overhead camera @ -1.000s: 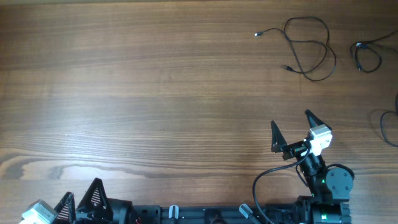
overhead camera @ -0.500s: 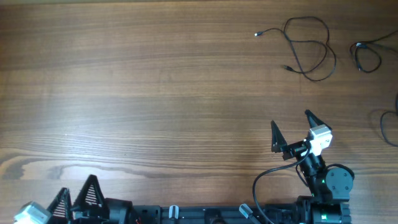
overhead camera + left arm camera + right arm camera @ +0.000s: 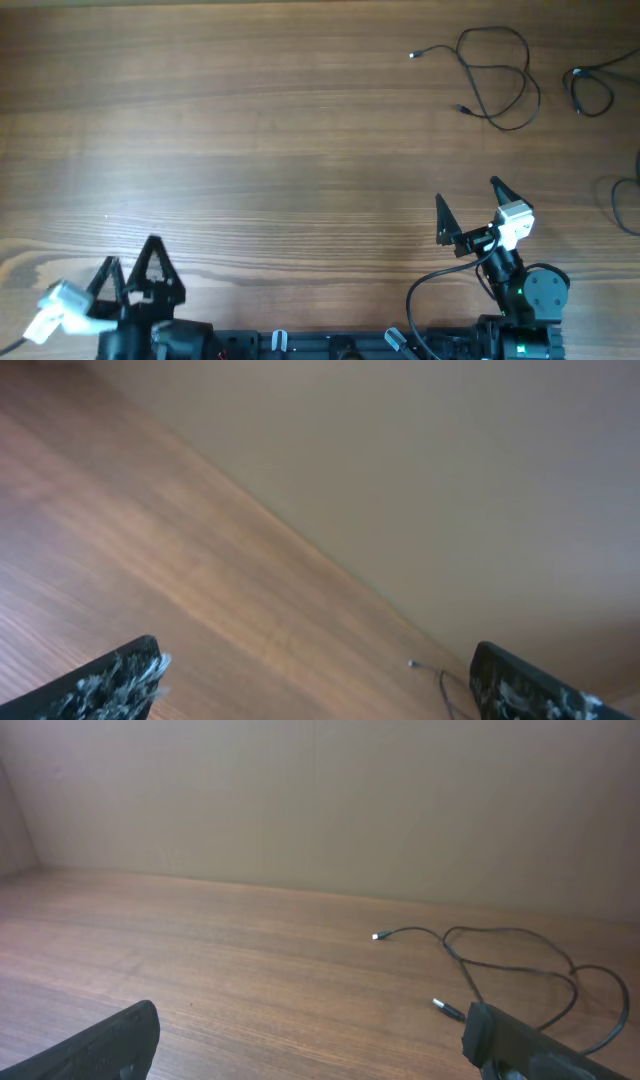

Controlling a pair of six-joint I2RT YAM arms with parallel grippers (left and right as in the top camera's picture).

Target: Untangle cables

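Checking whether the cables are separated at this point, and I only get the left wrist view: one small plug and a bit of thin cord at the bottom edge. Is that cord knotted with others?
Observer: No. Overhead, that looped cable lies alone on the far right side, with both plug ends free.
Operator: Any other cables?
Observer: Yes, a second cord and a third cord lie at the right edge. Both are cut off by the frame and lie apart from the first.
Operator: Is the right arm holding anything?
Observer: No, the right gripper is open and empty, well short of all three.
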